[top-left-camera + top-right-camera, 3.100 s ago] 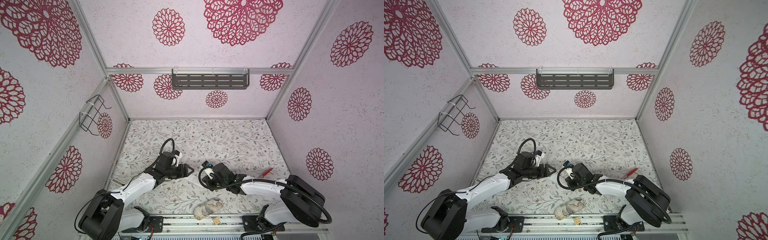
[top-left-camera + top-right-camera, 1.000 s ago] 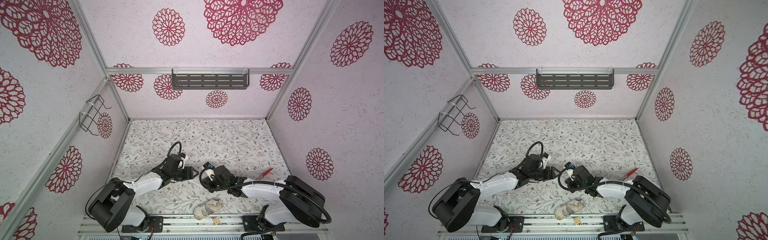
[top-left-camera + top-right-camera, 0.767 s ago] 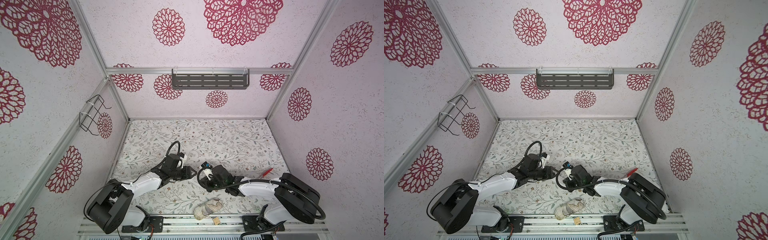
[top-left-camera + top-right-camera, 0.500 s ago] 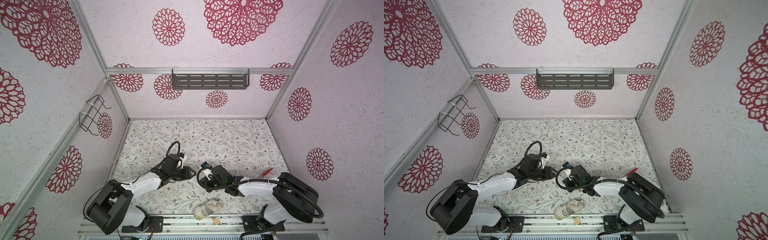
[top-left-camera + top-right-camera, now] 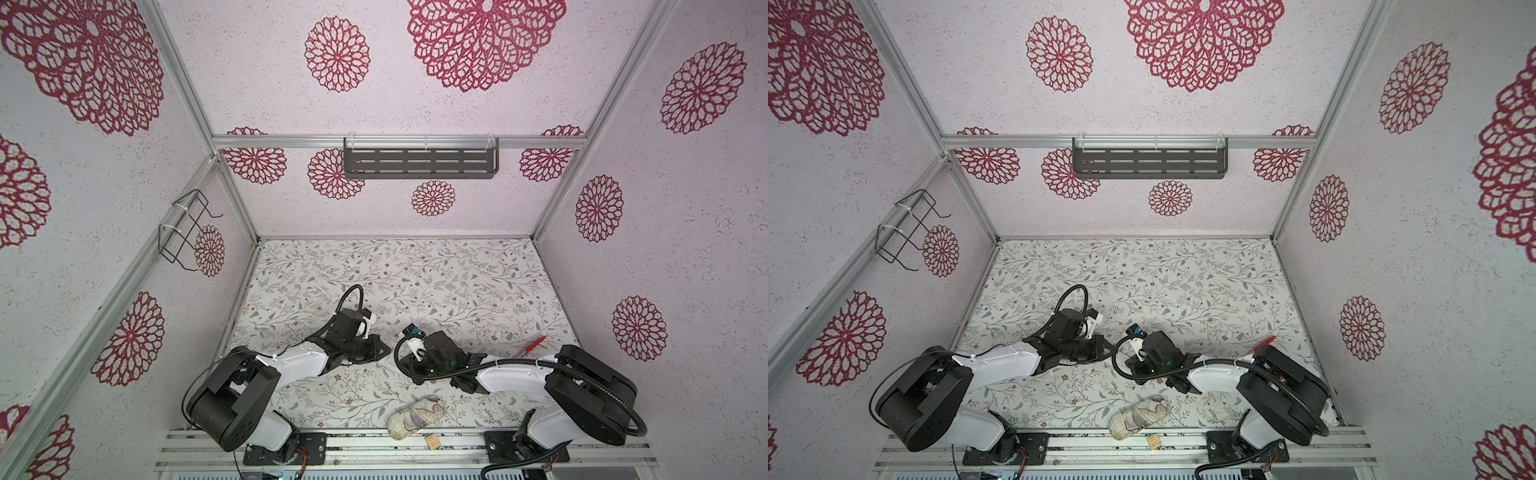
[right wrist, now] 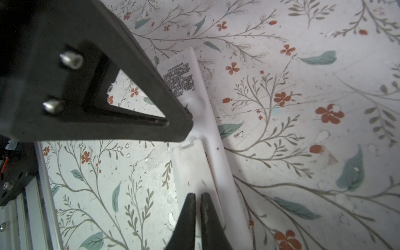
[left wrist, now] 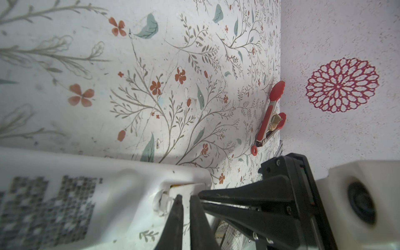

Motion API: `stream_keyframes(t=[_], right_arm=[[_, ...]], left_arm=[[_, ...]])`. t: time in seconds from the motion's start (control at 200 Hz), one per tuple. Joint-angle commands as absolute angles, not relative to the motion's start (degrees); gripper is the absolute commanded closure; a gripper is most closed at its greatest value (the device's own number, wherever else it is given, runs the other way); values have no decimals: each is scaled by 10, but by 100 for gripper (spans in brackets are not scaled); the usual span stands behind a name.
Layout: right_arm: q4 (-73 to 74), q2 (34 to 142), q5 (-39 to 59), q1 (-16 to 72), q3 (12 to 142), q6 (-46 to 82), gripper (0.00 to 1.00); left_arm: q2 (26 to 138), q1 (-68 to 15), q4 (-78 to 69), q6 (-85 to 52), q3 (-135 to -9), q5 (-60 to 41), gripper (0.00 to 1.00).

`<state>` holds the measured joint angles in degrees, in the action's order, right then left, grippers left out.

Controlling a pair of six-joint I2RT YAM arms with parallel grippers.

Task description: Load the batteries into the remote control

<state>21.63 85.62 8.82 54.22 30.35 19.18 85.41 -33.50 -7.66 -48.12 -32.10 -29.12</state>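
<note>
The remote control (image 6: 202, 106) lies back-up on the desk (image 6: 303, 65) between my two arms. Its battery cover (image 6: 192, 168) sits over the compartment but looks skewed, with a dark gap along one long edge. A thin orange-yellow sliver (image 7: 186, 185) at the compartment mouth is probably a battery; I cannot tell whether both batteries are in.

The left end effector (image 7: 185, 200) is closed with nothing between its tips, which sit right at the latch end of the cover. The right end effector (image 6: 198, 198) is closed too, its tips over the cover's other end; I cannot tell whether they press on it or only hover.

My judgement is that I am at the cover-seating step, and this is what worries me from here:

- A push from narrow closed tips, off the cover's centre line, could tilt it further instead of clicking it home.
- The slim remote has nothing bracing it on the smooth desk, so a sideways push may slide or spin it.
- If a battery rides high, forcing the cover could jam it or pop the cell out.
- The two end effectors are close together, so a careless move could knock one into the other.
</note>
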Motion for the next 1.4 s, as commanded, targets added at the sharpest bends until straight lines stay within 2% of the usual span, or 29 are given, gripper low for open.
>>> stream_keyframes(t=[0.0,0.515,0.825,1.161,1.396], right_arm=[[202,860,80,545,299,198,89],[200,865,77,545,301,196,90],[198,862,77,544,295,194,90],[198,856,70,545,278,202,90],[194,846,77,545,267,200,90]], left_arm=[[870,-337,-113,-486,-326,-299,94],[923,-351,-103,-484,-328,-282,98],[901,-356,-93,-484,-313,-271,98],[833,-357,-47,-474,-332,-250,87],[837,-356,-31,-472,-330,-235,80]])
